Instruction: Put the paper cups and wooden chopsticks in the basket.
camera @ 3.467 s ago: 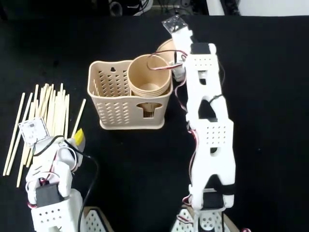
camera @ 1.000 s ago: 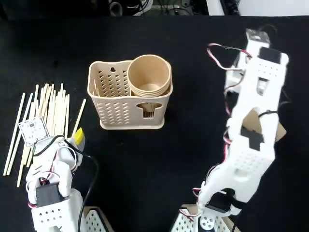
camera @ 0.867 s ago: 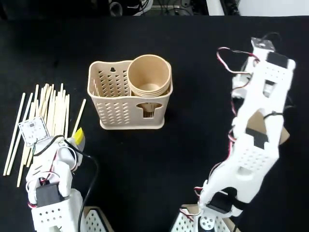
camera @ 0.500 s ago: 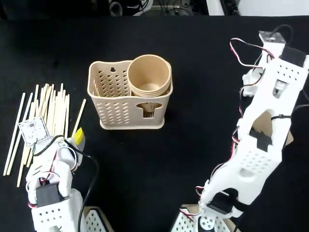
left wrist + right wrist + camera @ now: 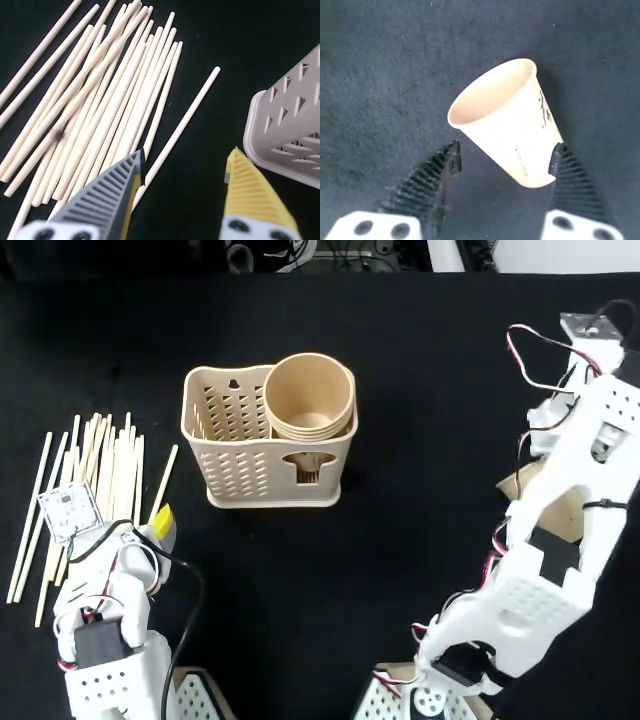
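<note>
The right arm has swung away from the basket [image 5: 240, 480] to the far right of the worktop [image 5: 420, 360]. There the right pincer [image 5: 505, 150] stands spread either side of a toppled paper cup [image 5: 500, 117], apparently lined up to close on it. More stacked cups [image 5: 308, 390] already sit in the basket. The left pincer [image 5: 185, 165], also spread, hangs above loose wooden chopsticks [image 5: 100, 100] beside the basket.

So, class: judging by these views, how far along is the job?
Done: a stack of cups sits in the basket. In hand: the right gripper, fingers open, straddles a lying cup. Left: that cup and all the chopsticks, the latter on the table under the open left gripper.
</note>
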